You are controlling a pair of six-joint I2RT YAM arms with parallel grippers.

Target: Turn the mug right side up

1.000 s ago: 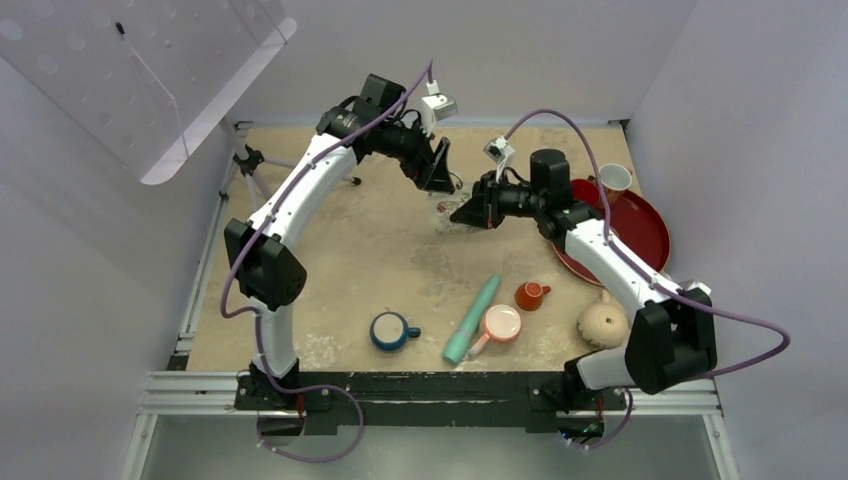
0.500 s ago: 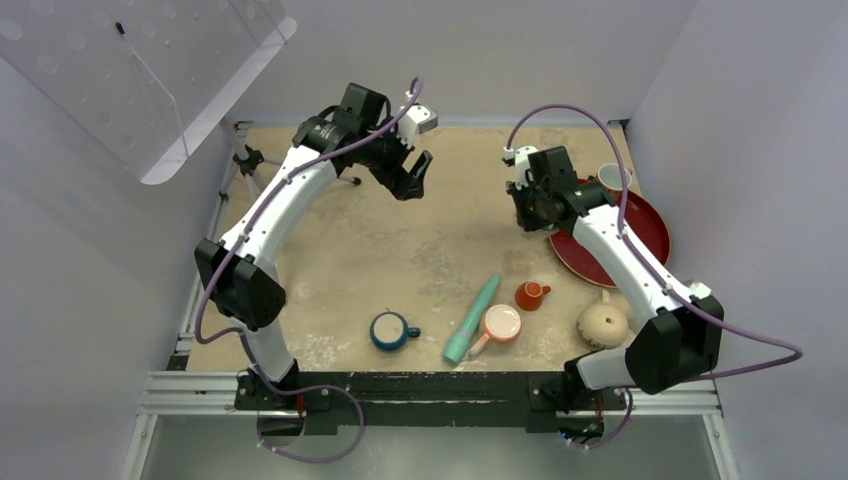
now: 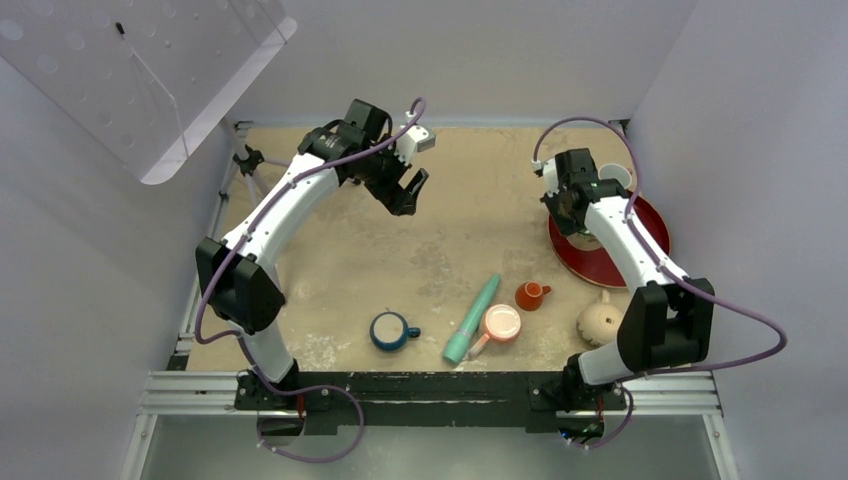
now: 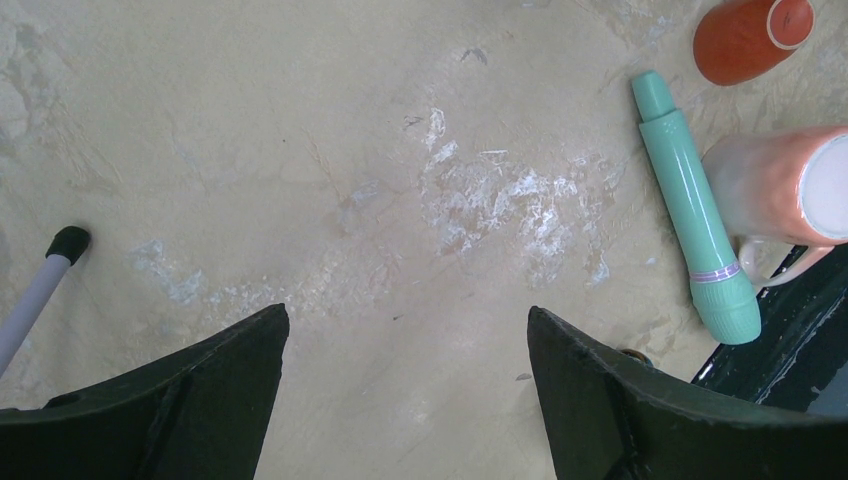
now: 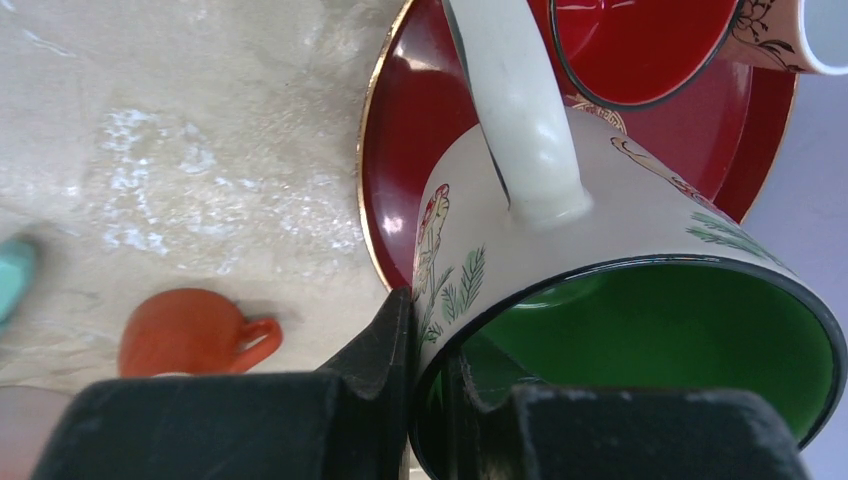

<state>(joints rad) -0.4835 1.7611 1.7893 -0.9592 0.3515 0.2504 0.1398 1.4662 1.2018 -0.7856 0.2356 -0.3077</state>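
clamping right fingers (image 5: 385, 350) on white mug (image 5: 620, 215) rim, left fingers (image 4: 190, 400) wide

Matt, rough counter (image 4: 300, 150), scuffed white in patches. Glossy glaze on plate (image 5: 400, 180) and white mug (image 5: 640, 210); beige mug (image 3: 603, 322) looks matt. Smooth plastic on the teal tube (image 4: 690, 200).

From above, the right arm's elbow (image 3: 660, 335) covers the right edge of the beige mug (image 3: 601, 323), whose mouth does not show. The green-lined mug (image 5: 640, 240) is almost wholly hidden there under the right tool (image 5: 432, 350) (its wrist camera shows it, handle cut by the top edge). The left wrist view crops the pink mug (image 4: 770, 185) and orange cup (image 4: 745, 38); a teal blur (image 5: 12, 272) sits at the right wrist view's left edge.
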